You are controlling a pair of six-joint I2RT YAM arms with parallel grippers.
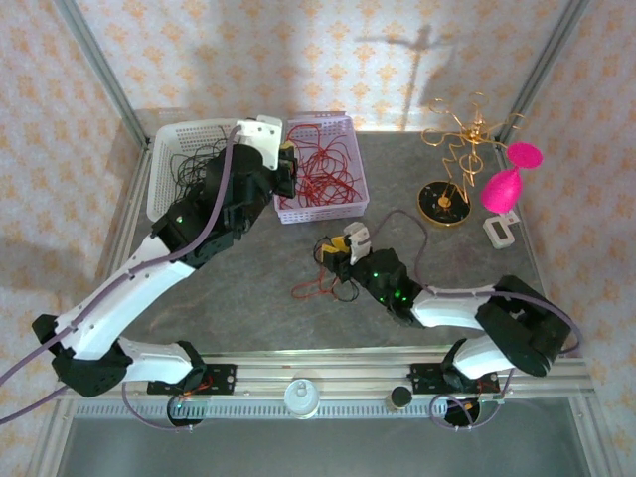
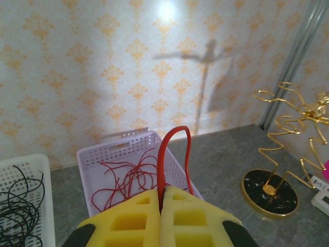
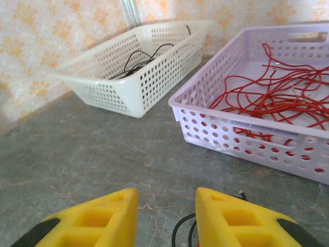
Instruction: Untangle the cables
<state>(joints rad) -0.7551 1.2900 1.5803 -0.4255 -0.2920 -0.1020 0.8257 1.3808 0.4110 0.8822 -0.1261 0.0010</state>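
Grey worktop [image 1: 248,298]: left pincer [image 2: 160,194], clenched on a red cable [image 2: 161,159], hangs at the 9 o'clock rim of the lilac basket [image 2: 82,154], seen from above; right pincer [image 3: 167,199] gapes over the tangle [image 1: 328,283].

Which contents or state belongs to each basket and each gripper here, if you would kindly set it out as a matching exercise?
Things:
1. white perforated plastic basket
2. lilac perforated plastic basket
3. left gripper
4. right gripper

Contents or state:
A. open, above the grey table
B. holds black cables
C. shut on a red cable loop
D. holds red cables

Pairs: 1-B, 2-D, 3-C, 4-A.
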